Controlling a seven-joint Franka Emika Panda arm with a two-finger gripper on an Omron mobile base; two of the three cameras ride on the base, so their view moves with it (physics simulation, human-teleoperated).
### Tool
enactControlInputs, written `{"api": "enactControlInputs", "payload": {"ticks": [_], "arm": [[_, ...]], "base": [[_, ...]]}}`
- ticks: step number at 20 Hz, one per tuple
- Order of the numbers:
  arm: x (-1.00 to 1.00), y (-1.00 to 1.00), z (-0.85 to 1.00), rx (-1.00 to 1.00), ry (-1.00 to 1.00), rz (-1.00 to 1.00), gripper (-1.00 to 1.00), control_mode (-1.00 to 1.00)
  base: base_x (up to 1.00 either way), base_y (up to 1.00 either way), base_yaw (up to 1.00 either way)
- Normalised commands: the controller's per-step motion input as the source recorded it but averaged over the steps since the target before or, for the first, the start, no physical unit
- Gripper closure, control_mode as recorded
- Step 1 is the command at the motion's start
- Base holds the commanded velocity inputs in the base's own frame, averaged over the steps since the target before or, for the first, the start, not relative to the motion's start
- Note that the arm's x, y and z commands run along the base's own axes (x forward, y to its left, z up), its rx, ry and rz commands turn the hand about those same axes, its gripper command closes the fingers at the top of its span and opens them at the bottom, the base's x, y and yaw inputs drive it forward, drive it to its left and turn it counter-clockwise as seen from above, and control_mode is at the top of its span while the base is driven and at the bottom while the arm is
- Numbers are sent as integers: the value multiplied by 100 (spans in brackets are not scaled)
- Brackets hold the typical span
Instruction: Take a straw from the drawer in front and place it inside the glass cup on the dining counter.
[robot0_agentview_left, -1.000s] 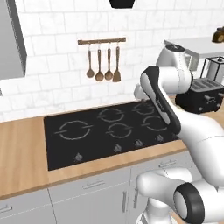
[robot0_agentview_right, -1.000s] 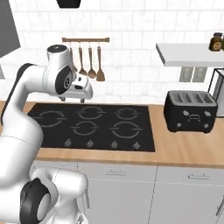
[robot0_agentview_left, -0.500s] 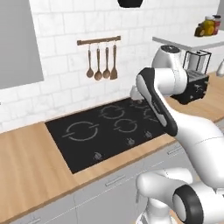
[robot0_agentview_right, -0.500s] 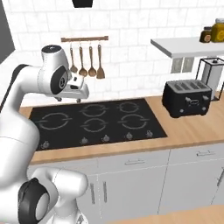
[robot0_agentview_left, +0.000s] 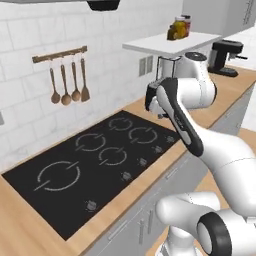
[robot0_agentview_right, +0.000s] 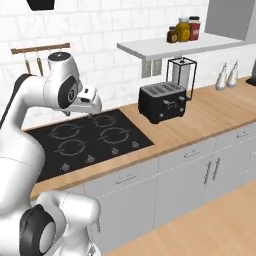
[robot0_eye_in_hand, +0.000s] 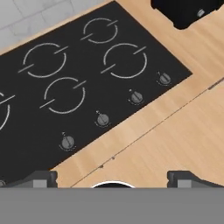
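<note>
Fingers (robot0_eye_in_hand: 112, 177) spread wide, empty, above the cooktop's (robot0_eye_in_hand: 87, 78) front edge

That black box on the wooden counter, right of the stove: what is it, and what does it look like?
It is a toaster, a squat black box with rounded edges and long slots across its top. Its front face carries small pale controls. It stands upright on the light wooden counter, just right of the black cooktop and below the white wall shelf. A wire-framed stand sits behind it. Nothing else touches it.
</note>
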Motion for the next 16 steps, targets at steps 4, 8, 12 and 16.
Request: {"api": "enactControlInputs", "payload": {"ticks": [4, 8, 12, 16], "arm": [[0, 0, 0, 0, 0, 0, -100, 100], [0, 0, 0, 0, 0, 0, -100, 100], [0, 0, 0, 0, 0, 0, -100, 100], [0, 0, 0, 0, 0, 0, -100, 100]], "base": [[12, 62, -41], [-2, 54, -32], [5, 48, -25], [25, 53, -21]]}}
